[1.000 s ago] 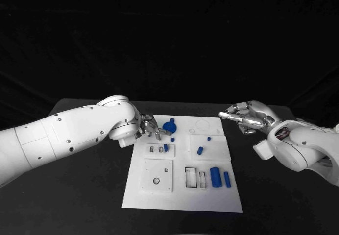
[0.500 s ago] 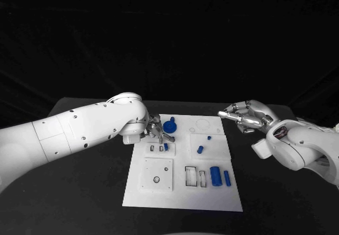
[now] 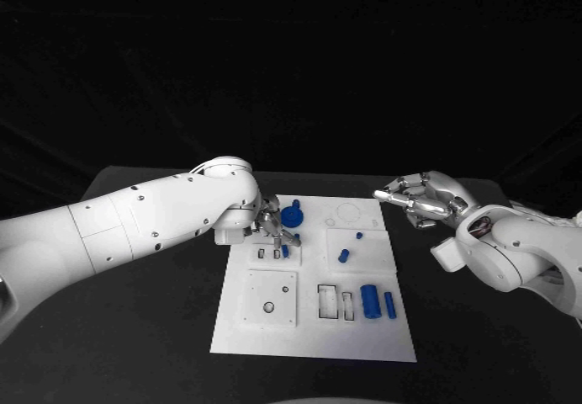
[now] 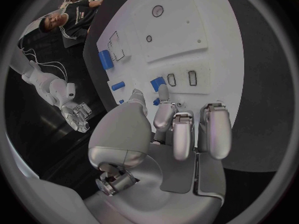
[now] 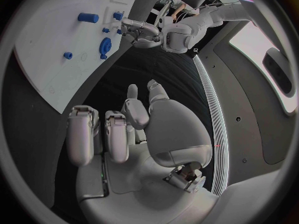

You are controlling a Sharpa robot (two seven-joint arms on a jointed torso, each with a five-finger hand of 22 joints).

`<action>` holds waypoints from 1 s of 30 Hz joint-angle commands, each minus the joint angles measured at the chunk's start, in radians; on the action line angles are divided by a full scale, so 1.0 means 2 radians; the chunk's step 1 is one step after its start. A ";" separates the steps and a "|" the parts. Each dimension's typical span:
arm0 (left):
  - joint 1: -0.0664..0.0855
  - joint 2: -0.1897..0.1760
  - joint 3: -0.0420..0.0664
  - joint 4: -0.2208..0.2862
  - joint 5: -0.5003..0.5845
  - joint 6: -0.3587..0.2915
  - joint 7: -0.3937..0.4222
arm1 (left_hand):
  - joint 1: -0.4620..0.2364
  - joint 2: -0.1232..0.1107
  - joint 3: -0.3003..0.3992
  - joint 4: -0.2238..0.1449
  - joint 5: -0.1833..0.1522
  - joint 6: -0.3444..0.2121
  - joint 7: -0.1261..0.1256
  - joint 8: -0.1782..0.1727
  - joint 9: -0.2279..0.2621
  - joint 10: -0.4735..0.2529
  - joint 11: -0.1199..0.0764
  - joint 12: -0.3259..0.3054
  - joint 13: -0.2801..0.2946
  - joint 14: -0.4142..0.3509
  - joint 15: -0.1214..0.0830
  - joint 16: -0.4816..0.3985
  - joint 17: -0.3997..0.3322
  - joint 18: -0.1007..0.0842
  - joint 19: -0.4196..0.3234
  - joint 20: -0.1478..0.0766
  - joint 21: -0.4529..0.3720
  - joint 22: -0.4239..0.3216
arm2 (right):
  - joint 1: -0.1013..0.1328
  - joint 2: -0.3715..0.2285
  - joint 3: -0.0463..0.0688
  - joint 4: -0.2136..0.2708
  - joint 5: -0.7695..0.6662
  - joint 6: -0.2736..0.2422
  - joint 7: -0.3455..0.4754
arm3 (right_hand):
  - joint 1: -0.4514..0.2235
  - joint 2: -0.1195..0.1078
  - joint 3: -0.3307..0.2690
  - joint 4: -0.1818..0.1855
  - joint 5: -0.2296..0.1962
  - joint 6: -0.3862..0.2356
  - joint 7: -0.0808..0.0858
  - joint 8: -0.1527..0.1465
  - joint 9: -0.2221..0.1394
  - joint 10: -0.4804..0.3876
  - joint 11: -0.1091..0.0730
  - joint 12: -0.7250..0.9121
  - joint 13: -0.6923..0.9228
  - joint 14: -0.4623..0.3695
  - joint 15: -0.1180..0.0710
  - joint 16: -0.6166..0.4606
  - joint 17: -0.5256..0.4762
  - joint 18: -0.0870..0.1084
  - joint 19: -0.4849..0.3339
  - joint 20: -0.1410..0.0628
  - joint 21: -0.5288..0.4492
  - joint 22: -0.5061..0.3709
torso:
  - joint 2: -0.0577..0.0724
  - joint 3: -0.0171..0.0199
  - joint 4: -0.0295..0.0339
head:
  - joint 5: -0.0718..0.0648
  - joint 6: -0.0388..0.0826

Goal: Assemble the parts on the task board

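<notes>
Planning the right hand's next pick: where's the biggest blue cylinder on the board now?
In the head view, the cylinder lies on the board's near right part, between a rectangular slot and a thinner blue peg.

What the left hand covers, and what is too small to read

The left hand (image 3: 274, 225) hangs over the far left part of the task board (image 3: 313, 337), and its fingers (image 4: 163, 104) cover the spot beside the small blue part (image 4: 157, 83) — whether a fingertip touches that part cannot be told. The round blue part (image 3: 291, 217) is almost fully in view beside the hand in the head view. The right hand (image 3: 420, 200) has curled fingers — nothing is held between them. The left arm (image 3: 109, 231) is cut off by the picture's edge.
</notes>
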 commanded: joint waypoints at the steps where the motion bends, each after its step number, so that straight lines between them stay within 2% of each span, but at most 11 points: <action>1: 0.001 0.004 0.000 -0.004 -0.005 0.019 -0.003 | 0.006 0.003 0.004 0.000 0.002 -0.004 -0.001 0.000 0.002 0.004 0.001 0.002 0.001 0.052 -0.004 0.001 0.132 -0.010 0.023 -0.002 0.003 0.028 | -0.001 0.001 0.000 0.000 -0.002 0.002 0.004 | 0.003 0.003 -0.003 0.000 0.002 -0.004 0.000 -0.001 0.000 0.052 0.002 0.226 0.192 0.052 0.004 0.002 0.132 -0.006 -0.001 0.003 0.000 0.009 | 0.000 0.0000 0.0006 | 0.000 -0.001; 11: 0.000 0.014 -0.004 -0.017 -0.007 0.024 -0.004 | 0.016 0.007 0.010 -0.001 0.003 -0.004 -0.001 0.000 0.006 0.004 0.001 0.002 0.002 0.052 -0.004 0.001 0.132 -0.010 0.023 -0.002 0.003 0.029 | -0.001 0.003 0.000 -0.001 -0.002 0.003 0.004 | 0.004 0.004 -0.003 0.000 0.002 -0.004 0.001 -0.003 0.000 0.052 0.002 0.226 0.192 0.052 0.005 0.002 0.132 -0.006 -0.001 0.003 0.000 0.009 | 0.000 -0.0001 0.0002 | 0.000 -0.004; 18: 0.000 0.016 -0.005 -0.020 -0.008 0.025 -0.004 | 0.020 0.007 0.013 -0.002 0.003 -0.005 -0.001 -0.001 0.008 0.004 0.001 0.003 0.002 0.052 -0.004 0.001 0.132 -0.010 0.023 -0.002 0.003 0.029 | -0.001 0.003 0.000 -0.001 -0.002 0.003 0.004 | 0.005 0.004 -0.003 0.000 0.002 -0.004 0.001 -0.004 0.000 0.052 0.003 0.226 0.192 0.052 0.005 0.002 0.132 -0.006 -0.001 0.003 0.000 0.009 | 0.000 0.0006 0.0013 | -0.001 -0.004; 24: 0.000 0.019 -0.005 -0.023 -0.008 0.025 -0.004 | 0.023 0.007 0.014 -0.002 0.003 -0.005 -0.001 -0.001 0.009 0.004 0.001 0.002 0.002 0.052 -0.004 0.001 0.132 -0.010 0.023 -0.002 0.003 0.029 | -0.001 0.003 0.000 -0.001 -0.001 0.004 0.004 | 0.005 0.004 -0.003 0.000 0.002 -0.004 0.001 -0.005 0.000 0.052 0.003 0.226 0.192 0.052 0.005 0.002 0.132 -0.006 -0.001 0.004 0.001 0.009 | 0.000 0.0003 0.0020 | -0.001 -0.005; 30: -0.001 0.023 -0.006 -0.027 -0.008 0.025 -0.004 | 0.028 0.009 0.018 -0.003 0.003 -0.005 -0.001 -0.001 0.010 0.004 0.001 0.003 0.003 0.052 -0.004 0.001 0.132 -0.010 0.023 -0.002 0.003 0.030 | -0.001 0.004 0.000 -0.002 -0.001 0.005 0.004 | 0.005 0.004 -0.003 0.000 0.002 -0.004 0.001 -0.005 0.000 0.052 0.003 0.226 0.192 0.052 0.005 0.002 0.132 -0.006 -0.001 0.004 0.001 0.009 | 0.000 0.0004 0.0016 | 0.000 -0.005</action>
